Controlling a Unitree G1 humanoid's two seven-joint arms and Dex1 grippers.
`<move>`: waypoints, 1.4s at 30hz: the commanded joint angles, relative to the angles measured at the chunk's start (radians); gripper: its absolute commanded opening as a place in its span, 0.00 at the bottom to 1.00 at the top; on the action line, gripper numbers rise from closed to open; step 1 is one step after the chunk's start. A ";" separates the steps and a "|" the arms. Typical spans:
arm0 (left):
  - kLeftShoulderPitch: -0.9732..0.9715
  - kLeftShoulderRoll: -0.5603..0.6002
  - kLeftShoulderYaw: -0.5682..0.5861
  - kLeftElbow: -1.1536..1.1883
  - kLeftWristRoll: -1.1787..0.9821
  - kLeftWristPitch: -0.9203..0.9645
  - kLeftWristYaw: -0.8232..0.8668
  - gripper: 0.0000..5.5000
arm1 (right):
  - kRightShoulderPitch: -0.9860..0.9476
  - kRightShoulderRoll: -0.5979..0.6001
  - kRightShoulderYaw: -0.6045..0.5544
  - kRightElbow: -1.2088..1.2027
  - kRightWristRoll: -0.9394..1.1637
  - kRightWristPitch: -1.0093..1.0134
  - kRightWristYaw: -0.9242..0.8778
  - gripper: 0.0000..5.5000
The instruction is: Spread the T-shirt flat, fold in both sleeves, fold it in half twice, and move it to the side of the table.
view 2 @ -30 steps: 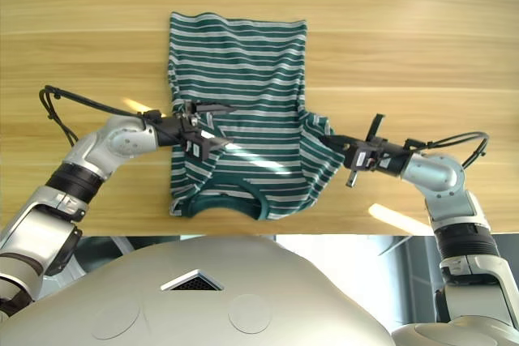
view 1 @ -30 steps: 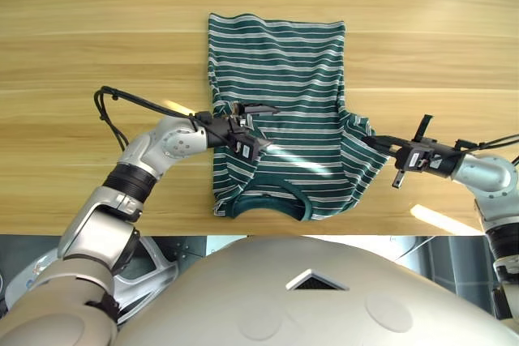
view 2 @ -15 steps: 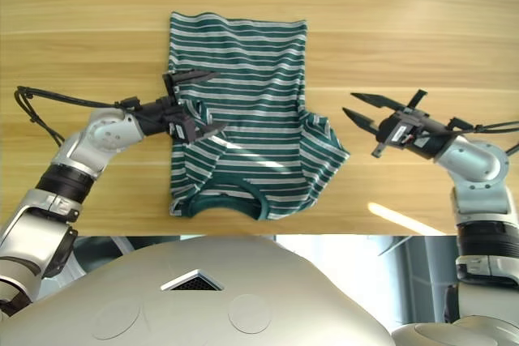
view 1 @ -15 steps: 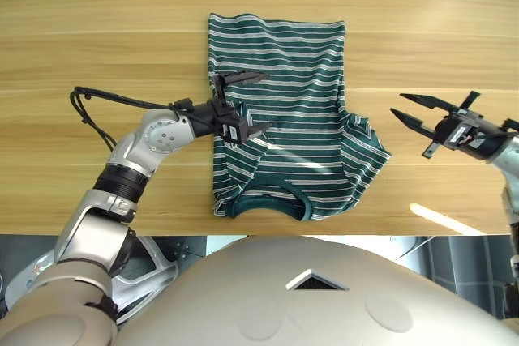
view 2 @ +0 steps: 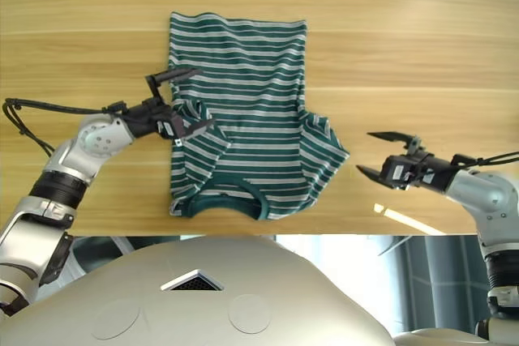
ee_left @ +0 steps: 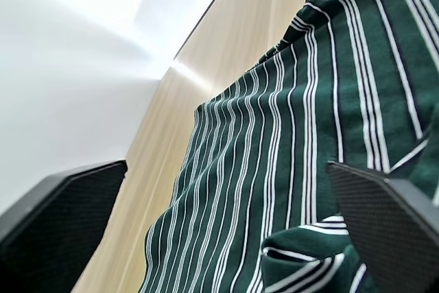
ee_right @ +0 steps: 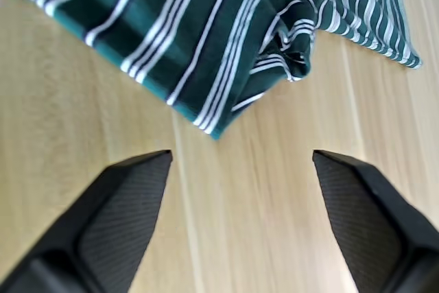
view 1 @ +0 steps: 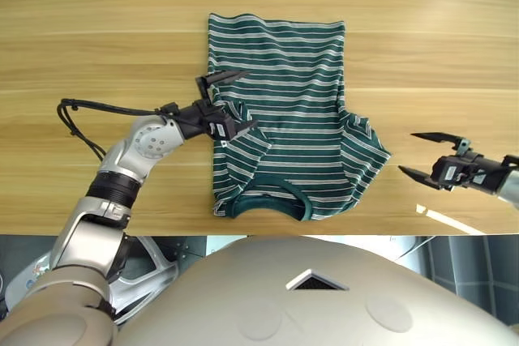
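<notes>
Two tools, both spread wide and holding nothing, flank the T-shirt (view 1: 284, 79), which lies on the wooden surface (view 1: 97, 22) with its collar (view 1: 268, 200) at the near edge and its hem at the far end. The left tool (view 1: 250, 100) hovers over the shirt's left edge, just above the left sleeve (view 1: 237, 142), which looks turned in onto the body, though a little rumpled. The right tool (view 1: 405, 152) sits over bare wood to the right, apart from the cloth.

The right sleeve (view 1: 366, 150) juts out to the right and looks bunched (the right wrist view shows a crumpled fold at its tip), so I judge that sleeve to be the step in hand. To do it well, the right tool should take the sleeve's outer hem, not the crumpled middle, and lift low. It should carry the hem left across the body and set it down flat, so the shirt's right edge comes out straight.
</notes>
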 commanded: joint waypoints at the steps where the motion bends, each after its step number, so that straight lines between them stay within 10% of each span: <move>1: 0.004 0.014 0.011 0.001 0.004 -0.002 0.006 0.98 | -0.004 0.014 0.047 -0.011 -0.033 0.009 0.010 0.68; 10: 0.006 0.015 0.012 -0.003 0.009 -0.002 0.009 0.98 | -0.071 0.056 0.144 0.054 -0.085 0.011 -0.008 0.64; 29: 0.008 0.024 0.009 0.004 0.025 -0.010 0.024 0.98 | -0.088 0.051 0.175 0.113 -0.062 -0.005 -0.040 0.00; 42: -0.012 0.015 0.006 0.029 0.041 -0.017 0.033 0.98 | -0.055 0.031 0.154 0.009 0.041 -0.055 -0.020 0.00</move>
